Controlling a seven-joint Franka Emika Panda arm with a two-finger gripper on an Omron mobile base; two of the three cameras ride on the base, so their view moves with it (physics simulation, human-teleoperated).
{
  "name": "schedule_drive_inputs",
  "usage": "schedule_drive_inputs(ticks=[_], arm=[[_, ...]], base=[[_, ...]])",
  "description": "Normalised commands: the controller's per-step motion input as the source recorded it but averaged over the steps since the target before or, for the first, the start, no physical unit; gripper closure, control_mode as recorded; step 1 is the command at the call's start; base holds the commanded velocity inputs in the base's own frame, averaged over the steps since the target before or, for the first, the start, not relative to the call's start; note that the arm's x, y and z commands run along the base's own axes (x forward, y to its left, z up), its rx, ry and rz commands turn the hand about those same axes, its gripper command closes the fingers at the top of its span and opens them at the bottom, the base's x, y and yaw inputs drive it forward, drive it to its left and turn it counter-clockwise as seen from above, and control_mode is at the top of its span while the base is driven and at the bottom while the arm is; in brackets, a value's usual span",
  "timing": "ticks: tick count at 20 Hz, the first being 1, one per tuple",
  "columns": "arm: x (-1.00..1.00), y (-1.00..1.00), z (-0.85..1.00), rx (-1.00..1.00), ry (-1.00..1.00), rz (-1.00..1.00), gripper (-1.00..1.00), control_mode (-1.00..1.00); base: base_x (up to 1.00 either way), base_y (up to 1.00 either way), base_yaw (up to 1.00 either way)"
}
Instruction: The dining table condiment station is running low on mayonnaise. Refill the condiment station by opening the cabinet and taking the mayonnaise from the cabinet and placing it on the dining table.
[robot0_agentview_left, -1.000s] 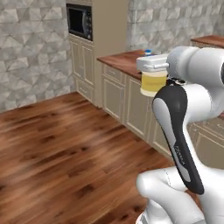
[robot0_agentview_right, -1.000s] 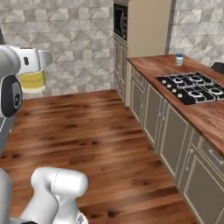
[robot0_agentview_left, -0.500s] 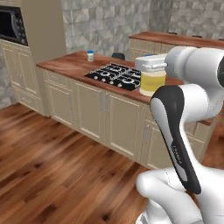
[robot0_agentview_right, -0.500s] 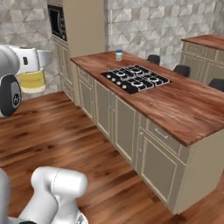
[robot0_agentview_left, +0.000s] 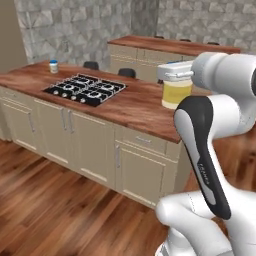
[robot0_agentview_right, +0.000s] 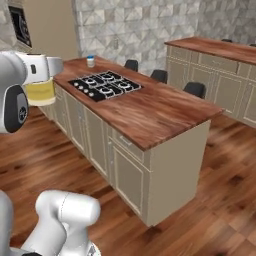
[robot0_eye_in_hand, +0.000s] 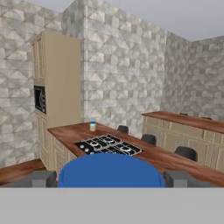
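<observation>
The mayonnaise (robot0_agentview_left: 176, 93), a small jar of pale yellow contents, hangs in the air with my gripper (robot0_agentview_left: 176, 75) shut on its top. From the other side the mayonnaise (robot0_agentview_right: 40, 92) sits under the gripper (robot0_agentview_right: 43, 67) at the left edge. In the hand view its blue lid (robot0_eye_in_hand: 111, 171) lies between the two fingers (robot0_eye_in_hand: 38, 178). The dining table (robot0_agentview_left: 137, 107), a reddish-brown island with a black cooktop (robot0_agentview_left: 85, 88), stands just ahead, its near corner (robot0_agentview_right: 165, 122) below and beyond the jar. The cabinet is out of view.
A whiter blue-lidded jar (robot0_agentview_left: 53, 66) stands on the island's far end (robot0_agentview_right: 90, 61). Black stools (robot0_agentview_right: 194, 89) line the far side. Behind them runs a second wood-topped counter (robot0_agentview_right: 215, 47). A tall tan unit with a microwave (robot0_eye_in_hand: 40, 99) stands at the left.
The whole picture has swung as the base drove: the island with the cooktop has come nearer and slid across both views. The jar has stayed in the gripper, which has kept its pose.
</observation>
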Motion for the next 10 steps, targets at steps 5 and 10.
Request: schedule_drive_inputs(ticks=[5, 10], arm=[[0.00, 0.00, 0.00, 0.00, 0.00, 0.00, 1.00, 1.00], [0.00, 0.00, 0.00, 0.00, 0.00, 0.00, 1.00, 1.00]], base=[[0.00, -1.00, -0.10], [0.20, -1.00, -0.04]])
